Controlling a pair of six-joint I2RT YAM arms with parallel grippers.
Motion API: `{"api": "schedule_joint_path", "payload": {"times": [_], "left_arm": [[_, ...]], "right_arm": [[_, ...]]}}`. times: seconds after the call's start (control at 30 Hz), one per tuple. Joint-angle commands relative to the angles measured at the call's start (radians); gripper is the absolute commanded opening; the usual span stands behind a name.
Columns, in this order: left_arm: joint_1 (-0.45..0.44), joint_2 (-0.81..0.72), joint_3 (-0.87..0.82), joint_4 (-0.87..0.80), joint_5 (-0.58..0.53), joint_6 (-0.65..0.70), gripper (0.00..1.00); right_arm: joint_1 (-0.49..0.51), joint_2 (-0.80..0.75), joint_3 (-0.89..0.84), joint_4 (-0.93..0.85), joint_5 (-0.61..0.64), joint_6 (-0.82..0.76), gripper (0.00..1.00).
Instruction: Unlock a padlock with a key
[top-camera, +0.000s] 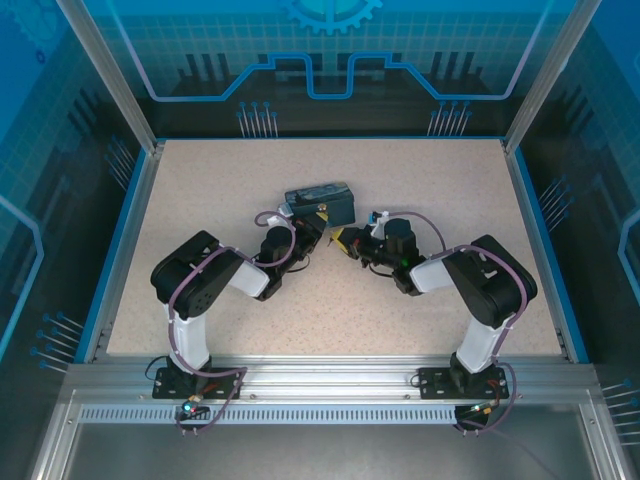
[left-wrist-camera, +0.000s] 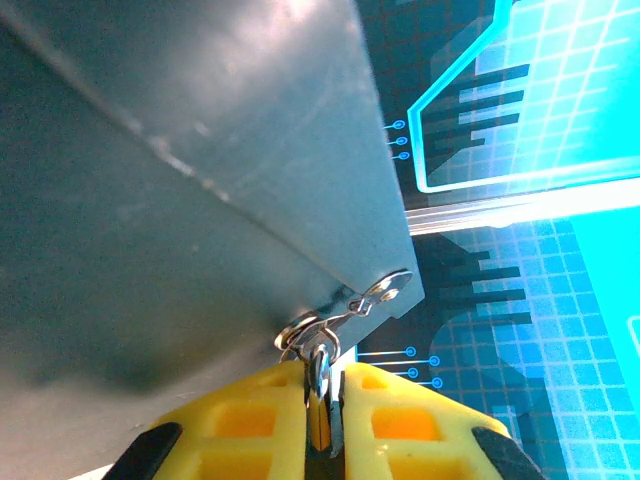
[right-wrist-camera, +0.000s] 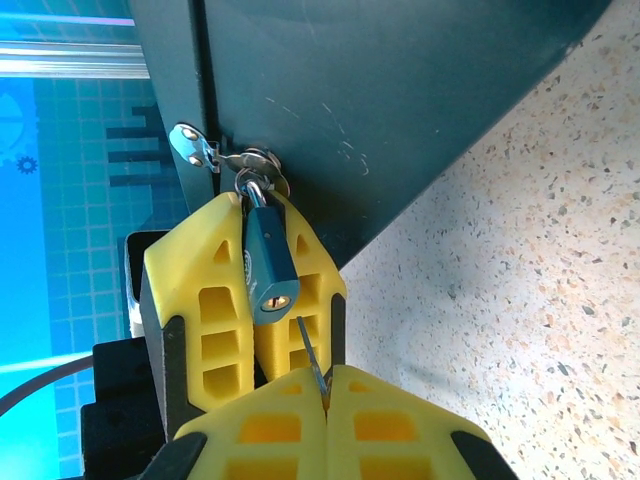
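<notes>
A speckled beige table (top-camera: 200, 300) carries the scene, with the left arm (top-camera: 200, 285) and the right arm (top-camera: 490, 290) both bent inward from the near edge so their wrists meet around the middle. Just beyond that meeting point lies the dark tin (top-camera: 320, 200), its long side running left to right. In the left wrist view the tin's plain metal face looms close, and a small silvery hasp (left-wrist-camera: 385, 290) sticks out from its corner. The left gripper (left-wrist-camera: 322, 385) reaches the tin from the near left, its yellow jaws nearly closed and pinching the padlock edge-on between them. The right wrist view shows this from the other side: the left gripper's fingers (right-wrist-camera: 195, 290) flank the padlock (right-wrist-camera: 268, 265), whose teal body hangs below the hasp with its thin shackle (right-wrist-camera: 255, 190) threaded through the hasp's loop, so the lock is still fastened to the tin. The brass keyhole end (right-wrist-camera: 278, 300) faces the right gripper. The right gripper (right-wrist-camera: 325, 385) comes in from the near right with its jaws fully closed on the key (right-wrist-camera: 310, 350). Only a thin blade pokes out between the pads, and its tip stands just beside the keyhole end, not inside it.
</notes>
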Motion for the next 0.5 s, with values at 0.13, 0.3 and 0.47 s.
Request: {"api": "schedule_joint_path", "payload": {"times": [0.13, 0.3, 0.47], "left_arm": [[-0.006, 0.004, 0.009, 0.094, -0.022, -0.021, 0.0], [-0.007, 0.005, 0.011, 0.095, -0.021, -0.019, 0.0], [-0.011, 0.008, 0.015, 0.097, -0.022, -0.02, 0.0]], "right_arm": [[0.011, 0.004, 0.026, 0.036, 0.017, 0.007, 0.0], [0.01, 0.006, 0.041, 0.032, 0.016, 0.007, 0.0], [0.009, 0.014, 0.057, 0.023, 0.015, 0.005, 0.0]]}}
